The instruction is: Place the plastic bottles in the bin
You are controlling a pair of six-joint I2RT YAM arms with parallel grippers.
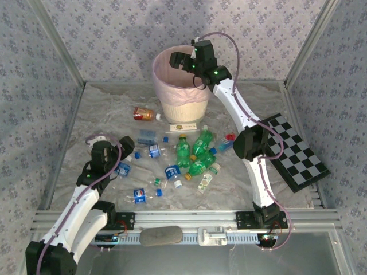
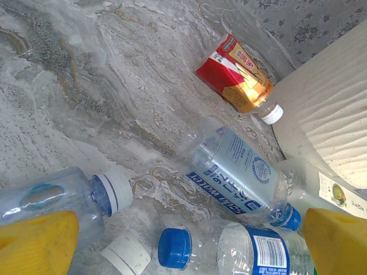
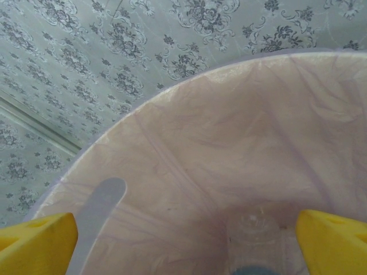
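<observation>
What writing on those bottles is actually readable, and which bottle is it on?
"Soda water": blue label of the clear bottle, seen upside down by the left wrist camera.
Orange-red bottle: label print too blurred to read.
Bottle with a barcode: digits too small to read.

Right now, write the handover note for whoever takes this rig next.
Left gripper: open, low over blue-capped bottles at the table's left.
Right gripper: open above the bin, holding nothing.
Done: a clear bottle lies inside the bin.
Left to do: the plastic bottles scattered in front of the bin, plus the orange-red bottle beside it.
</observation>
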